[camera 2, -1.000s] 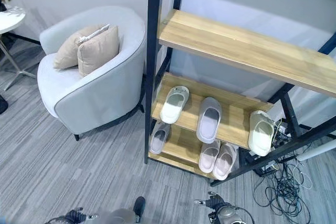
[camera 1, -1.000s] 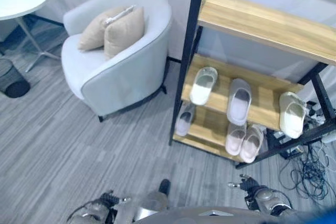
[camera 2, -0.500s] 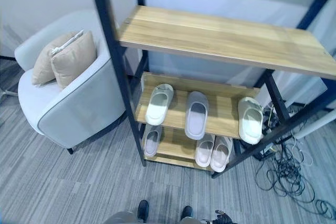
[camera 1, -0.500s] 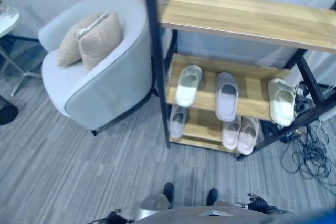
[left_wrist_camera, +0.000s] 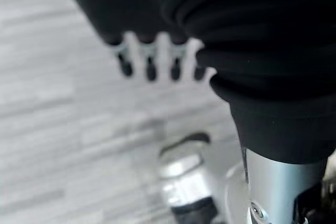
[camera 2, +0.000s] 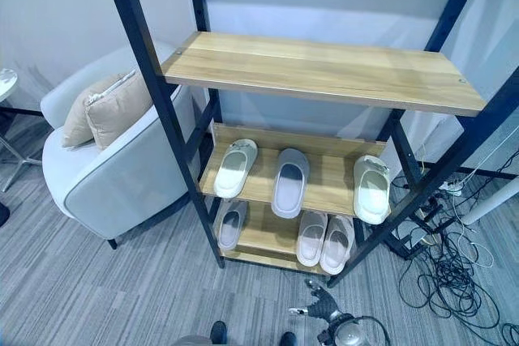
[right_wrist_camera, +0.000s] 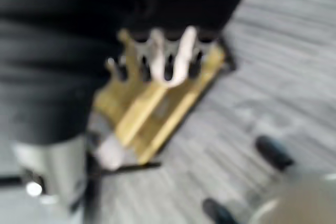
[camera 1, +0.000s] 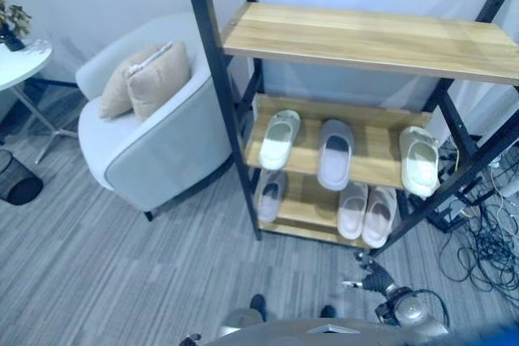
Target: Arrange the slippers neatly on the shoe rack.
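The shoe rack (camera 1: pixel 373 34) has a black frame and wooden shelves. Its middle shelf carries a white-green slipper (camera 1: pixel 280 139), a grey slipper (camera 1: pixel 335 154) and a white slipper (camera 1: pixel 420 161) that hangs over the right end. On the bottom shelf lie one grey slipper (camera 1: pixel 272 194) and a pale pink pair (camera 1: pixel 366 213) side by side. My right hand (camera 1: pixel 369 281) hovers low over the floor in front of the rack's right leg, fingers spread, holding nothing. Over the floor, my left hand (left_wrist_camera: pixel 149 64) hangs with relaxed fingers and is empty.
A light grey armchair (camera 1: pixel 154 151) with two beige cushions (camera 1: pixel 154 79) stands left of the rack. Further left are a round white table (camera 1: pixel 20 62) and a black bin (camera 1: pixel 16 180). A tangle of cables (camera 1: pixel 486 241) lies on the floor right of the rack.
The camera has swung, so the rack now stands more upright and central. My right hand has come up a little towards the rack. The slippers lie as before.
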You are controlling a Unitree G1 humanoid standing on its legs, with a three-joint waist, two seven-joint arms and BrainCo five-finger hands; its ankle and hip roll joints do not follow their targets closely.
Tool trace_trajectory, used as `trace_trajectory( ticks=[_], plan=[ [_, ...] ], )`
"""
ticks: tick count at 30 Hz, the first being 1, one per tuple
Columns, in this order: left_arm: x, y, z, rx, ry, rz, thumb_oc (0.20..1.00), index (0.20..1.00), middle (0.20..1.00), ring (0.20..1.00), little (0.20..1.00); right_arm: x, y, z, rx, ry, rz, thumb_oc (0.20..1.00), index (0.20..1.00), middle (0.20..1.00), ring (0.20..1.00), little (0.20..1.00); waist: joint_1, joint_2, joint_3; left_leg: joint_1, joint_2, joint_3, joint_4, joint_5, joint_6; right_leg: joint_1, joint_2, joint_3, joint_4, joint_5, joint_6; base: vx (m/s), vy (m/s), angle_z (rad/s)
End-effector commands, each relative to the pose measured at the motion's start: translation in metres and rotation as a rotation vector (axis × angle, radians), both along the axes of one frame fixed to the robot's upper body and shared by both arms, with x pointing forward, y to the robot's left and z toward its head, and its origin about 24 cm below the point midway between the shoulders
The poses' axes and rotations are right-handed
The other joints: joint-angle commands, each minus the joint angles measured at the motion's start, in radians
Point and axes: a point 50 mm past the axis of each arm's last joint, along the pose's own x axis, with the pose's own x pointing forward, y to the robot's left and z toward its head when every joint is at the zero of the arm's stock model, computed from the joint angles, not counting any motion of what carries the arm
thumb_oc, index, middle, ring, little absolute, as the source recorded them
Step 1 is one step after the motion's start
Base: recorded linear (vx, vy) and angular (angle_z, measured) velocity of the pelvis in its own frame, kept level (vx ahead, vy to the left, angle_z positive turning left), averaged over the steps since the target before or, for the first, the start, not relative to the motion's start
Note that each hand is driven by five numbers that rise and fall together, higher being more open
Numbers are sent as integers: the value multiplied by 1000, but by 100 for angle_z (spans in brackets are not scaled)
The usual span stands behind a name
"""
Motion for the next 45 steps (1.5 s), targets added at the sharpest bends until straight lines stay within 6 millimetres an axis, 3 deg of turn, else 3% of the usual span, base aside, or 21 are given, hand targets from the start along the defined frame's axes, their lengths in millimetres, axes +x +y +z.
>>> trace_trajectory(
  ticks=[1,4,6,11,17,20,21,23,25,26,27,30,31,34,37,45],
  plan=[
    [35,-6,3,-2,-108,-74,1000,1000,1000,1000,1000,40,13,31,35,-194,128,1000,1000,1000,1000,1000,7,12,80,-64,44,-16,72,-71,-17,37,-50,16,75,-183,61,0,0,0],
    [43,-13,4,-16,-140,-124,1000,1000,1000,1000,1000,59,32,55,67,-314,255,1000,1000,1000,1000,1000,13,21,94,-71,43,-18,69,-69,-17,29,-52,15,74,-184,63,-2,-2,2],
    [44,-15,4,-21,-144,-126,1000,1000,1000,1000,1000,63,35,60,71,-335,278,1000,1000,1000,1000,1000,15,23,96,-73,43,-18,69,-69,-17,27,-52,16,75,-184,63,0,0,0],
    [57,-21,6,-28,-189,-159,1000,1000,1000,1000,1000,86,65,103,131,-516,448,1000,1000,1000,1000,1000,24,32,117,-91,43,-17,75,-68,-18,11,-54,21,80,-186,63,-8,-2,0],
    [79,-33,10,-39,-256,-247,1000,1000,1000,1000,1000,116,94,186,173,-864,614,1000,1000,1000,1000,1000,29,54,179,-142,46,-21,109,-66,-18,-45,-60,35,114,-186,60,-79,2,-3],
    [101,-46,16,-29,-328,-383,1000,1000,1000,1000,1000,121,119,253,163,-1194,714,1000,1000,1000,1000,1000,28,58,214,-177,51,-15,121,-64,-18,-86,-60,46,134,-184,58,-69,-11,-9],
    [101,-46,16,-29,-329,-384,1000,1000,1000,1000,1000,121,119,253,162,-1196,714,1000,1000,1000,1000,1000,29,58,214,-178,51,-15,122,-64,-18,-87,-60,47,135,-184,58,-30,4,-4],
    [130,-51,29,-29,-459,-398,1000,1000,1000,1000,1000,125,118,275,100,-1347,670,1000,1000,1000,1000,1000,24,62,232,-195,52,-15,124,-61,-17,-109,-59,52,144,-184,58,-40,9,3],
    [151,-53,41,-32,-559,-388,1000,1000,1000,1000,1000,130,113,283,53,-1402,616,1000,1000,1000,1000,1000,23,64,242,-207,51,-18,126,-59,-16,-121,-59,52,149,-183,58,-29,2,-8],
    [151,-53,41,-31,-559,-388,1000,1000,1000,1000,1000,130,113,283,53,-1403,615,1000,1000,1000,1000,1000,23,63,242,-208,51,-18,127,-59,-16,-122,-59,52,150,-184,58,-18,-8,-12],
    [168,-55,53,-31,-646,-364,1000,1000,1000,1000,1000,135,105,289,18,-1449,538,1000,1000,1000,1000,1000,22,64,252,-219,51,-20,130,-58,-15,-132,-59,48,153,-181,58,-22,-3,-10],
    [184,-56,66,-49,-733,-296,1000,1000,1000,1000,1000,143,86,295,-74,-1508,406,1000,1000,1000,1000,1000,21,67,266,-236,49,-22,136,-58,-12,-147,-60,49,158,-179,57,-9,1,-1],
    [184,-55,66,-49,-733,-296,1000,1000,1000,1000,1000,143,86,295,-74,-1508,406,1000,1000,1000,1000,1000,22,67,266,-236,49,-22,136,-58,-12,-147,-60,49,158,-179,57,0,0,0],
    [186,-61,69,-73,-767,-305,1000,1000,1000,1000,1000,154,59,305,-237,-1584,236,1000,1000,1000,1000,1000,22,69,282,-260,46,-32,142,-57,-9,-164,-60,47,160,-177,56,0,0,0],
    [180,-64,65,-82,-733,-333,1000,1000,1000,1000,1000,158,54,306,-189,-1588,145,1000,1000,1000,1000,1000,26,69,281,-264,43,-34,140,-58,-8,-166,-58,47,156,-176,56,18,-2,3],
    [158,-65,46,-69,-610,-340,1000,1000,1000,1000,1000,169,34,320,-257,-1654,-41,1000,1000,1000,1000,1000,36,57,284,-294,40,-46,108,-40,-9,-203,-50,44,145,-167,54,20,-7,-1]
  ],
)
